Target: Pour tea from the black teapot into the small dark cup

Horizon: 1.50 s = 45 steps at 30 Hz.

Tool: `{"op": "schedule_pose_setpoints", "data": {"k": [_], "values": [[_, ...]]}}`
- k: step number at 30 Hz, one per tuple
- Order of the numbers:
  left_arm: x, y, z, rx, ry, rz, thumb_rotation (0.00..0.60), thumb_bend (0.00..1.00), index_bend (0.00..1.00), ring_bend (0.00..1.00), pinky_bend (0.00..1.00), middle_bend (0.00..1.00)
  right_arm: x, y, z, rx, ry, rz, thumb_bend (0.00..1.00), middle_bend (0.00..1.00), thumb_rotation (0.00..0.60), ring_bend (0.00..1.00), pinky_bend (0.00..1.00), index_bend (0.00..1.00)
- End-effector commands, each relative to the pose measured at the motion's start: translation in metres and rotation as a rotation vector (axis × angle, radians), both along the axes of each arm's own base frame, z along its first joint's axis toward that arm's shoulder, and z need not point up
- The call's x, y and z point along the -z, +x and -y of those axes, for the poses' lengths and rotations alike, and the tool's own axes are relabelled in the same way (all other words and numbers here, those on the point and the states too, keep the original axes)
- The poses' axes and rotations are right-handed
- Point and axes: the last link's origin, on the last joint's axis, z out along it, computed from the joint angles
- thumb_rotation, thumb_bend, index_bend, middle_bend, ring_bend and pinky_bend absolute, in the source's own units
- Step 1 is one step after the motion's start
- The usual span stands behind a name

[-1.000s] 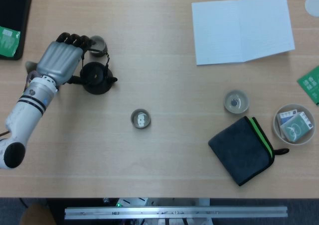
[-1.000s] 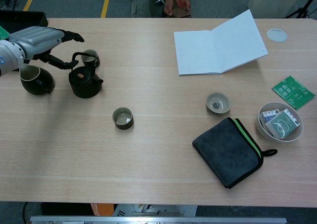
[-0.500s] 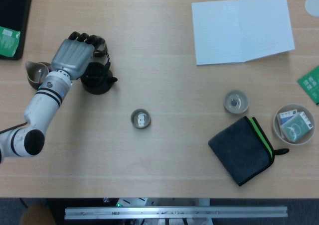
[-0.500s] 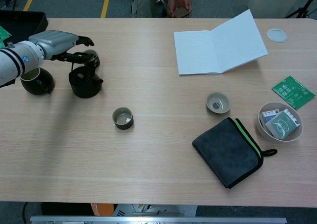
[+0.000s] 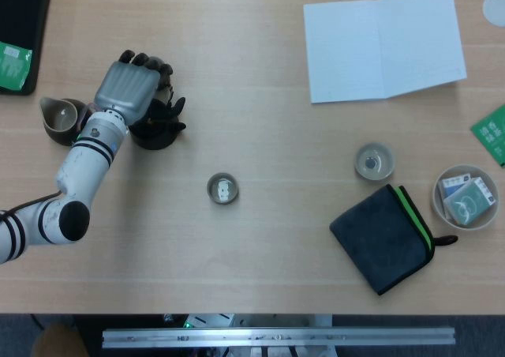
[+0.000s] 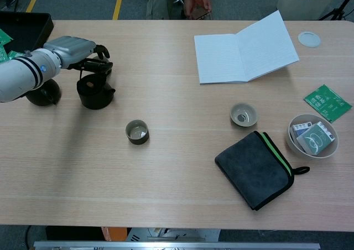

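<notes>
The black teapot [image 5: 158, 126] [image 6: 95, 91] stands near the far left of the desk [image 5: 260, 246] [image 6: 182, 189]. The left robot hand [image 5: 130, 88] [image 6: 74, 46] lies over its top with dark fingers [image 6: 101, 51] curled down around the handle area; whether they actually grip it cannot be told. The right robot hand shows in neither view.

The small dark cup [image 5: 222, 189] [image 6: 136, 132] sits well apart from the teapot, toward the desk centre, with bare wood between them. A dark pitcher [image 5: 59, 120] [image 6: 40, 94] stands just left of the teapot, partly behind the forearm.

Further right lie a pale cup [image 5: 373, 161] [image 6: 243, 115], a grey folded cloth [image 5: 383, 238] [image 6: 255, 170], a bowl of packets [image 5: 467, 197] [image 6: 313, 135] and an open notebook [image 5: 383, 41] [image 6: 246, 48]. A black tray [image 5: 20, 33] [image 6: 22, 29] occupies the far left corner. The near left part of the desk is open wood. Beyond the far edge is grey floor.
</notes>
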Motion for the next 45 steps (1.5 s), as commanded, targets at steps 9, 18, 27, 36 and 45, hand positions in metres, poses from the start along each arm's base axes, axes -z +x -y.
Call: {"op": "schedule_pose_setpoints", "data": {"k": [9, 18, 27, 36, 45], "values": [[0.006, -0.005, 0.004, 0.003, -0.009, -0.026, 0.071, 0.32, 0.24, 0.15, 0.10, 0.26, 0.000, -0.002, -0.001, 0.007, -0.003, 0.003, 0.01, 0.37, 0.600, 0.25, 0.18, 0.32], [0.009, -0.007, 0.004, 0.015, 0.002, -0.042, 0.071, 0.32, 0.28, 0.19, 0.10, 0.31, -0.001, -0.003, -0.002, 0.008, -0.005, 0.003, 0.01, 0.37, 0.600, 0.25, 0.18, 0.32], [0.000, -0.001, 0.017, 0.084, 0.007, -0.071, 0.082, 0.32, 0.36, 0.25, 0.10, 0.38, -0.002, -0.003, -0.004, 0.007, -0.008, 0.005, 0.01, 0.37, 0.600, 0.25, 0.18, 0.32], [-0.021, 0.000, 0.031, 0.130, 0.033, -0.069, 0.102, 0.32, 0.39, 0.26, 0.10, 0.40, -0.002, -0.003, -0.005, 0.004, -0.012, 0.008, 0.01, 0.37, 0.600, 0.25, 0.18, 0.32], [-0.043, -0.010, 0.052, 0.146, 0.048, -0.107, 0.119, 0.32, 0.40, 0.26, 0.10, 0.41, -0.002, -0.002, -0.006, -0.004, -0.009, 0.009, 0.01, 0.37, 0.600, 0.25, 0.18, 0.32]]}}
